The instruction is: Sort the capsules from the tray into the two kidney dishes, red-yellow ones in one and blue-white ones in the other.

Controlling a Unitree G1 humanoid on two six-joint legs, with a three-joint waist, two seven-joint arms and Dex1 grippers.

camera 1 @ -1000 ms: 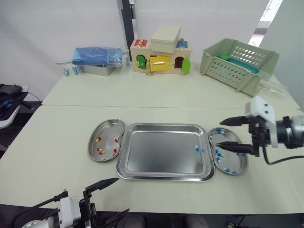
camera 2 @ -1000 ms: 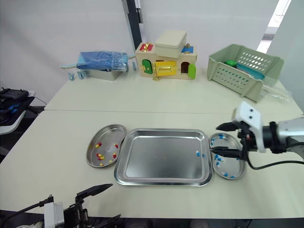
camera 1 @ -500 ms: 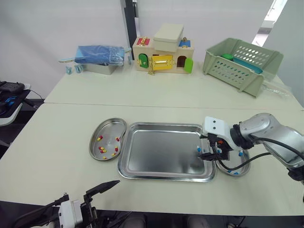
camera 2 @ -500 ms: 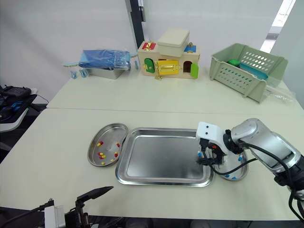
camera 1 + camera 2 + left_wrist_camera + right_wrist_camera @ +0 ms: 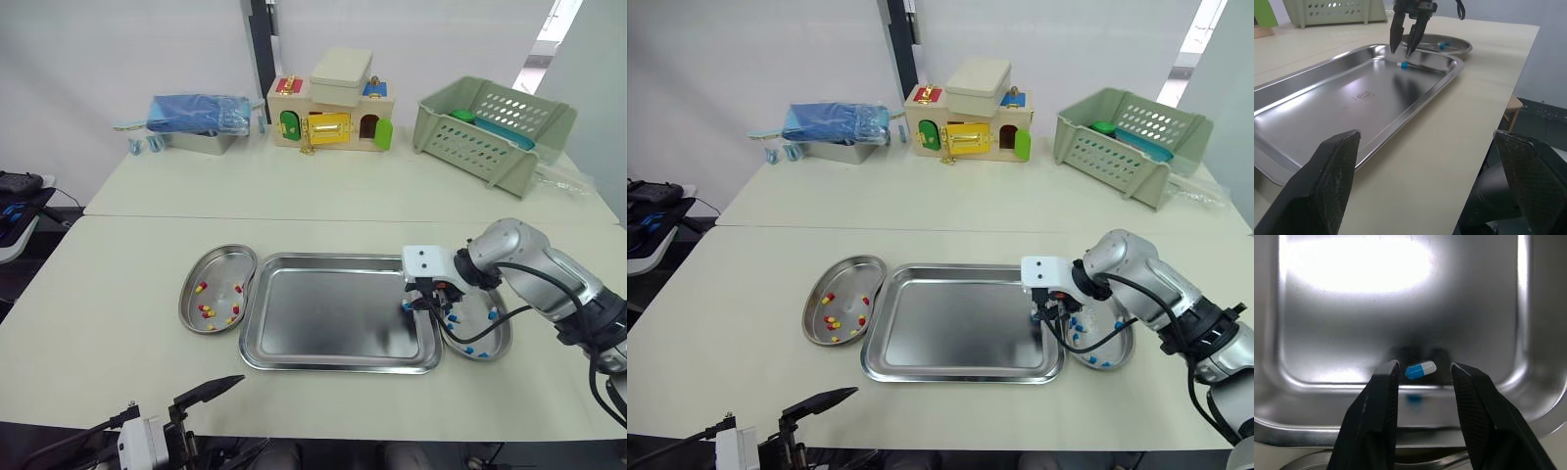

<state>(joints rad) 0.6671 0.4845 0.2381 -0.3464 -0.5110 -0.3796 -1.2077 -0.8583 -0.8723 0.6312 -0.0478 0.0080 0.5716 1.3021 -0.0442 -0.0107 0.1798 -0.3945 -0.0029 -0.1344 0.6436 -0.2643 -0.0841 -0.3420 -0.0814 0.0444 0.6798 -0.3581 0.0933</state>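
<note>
Blue-white capsule (image 5: pixel 1421 369) lies in tray (image 5: pixel 1352 308) between right tool (image 5: pixel 1423 366) fingers, parted.

A blue-white capsule (image 5: pixel 1403 64) near the middle of the tray's right edge, just under the open-fingered right hand (image 5: pixel 1400 53).

**Q:** How is the right arm (image 5: pixel 529 257) posed?

**A:** It is seen extended in from 3 o'clock, bent at the elbow, with the forearm turned toward 9 o'clock. The right gripper (image 5: pixel 427 305) is pointed straight down below a white wrist housing (image 5: pixel 423 262), and its two black fingers (image 5: pixel 1382 396) are held slightly apart.

**Q:** And the left?

**A:** The left gripper (image 5: pixel 1426 137) is held low at 7 o'clock in the head views. Its fingers are spread wide and aimed toward 2 o'clock.
</note>
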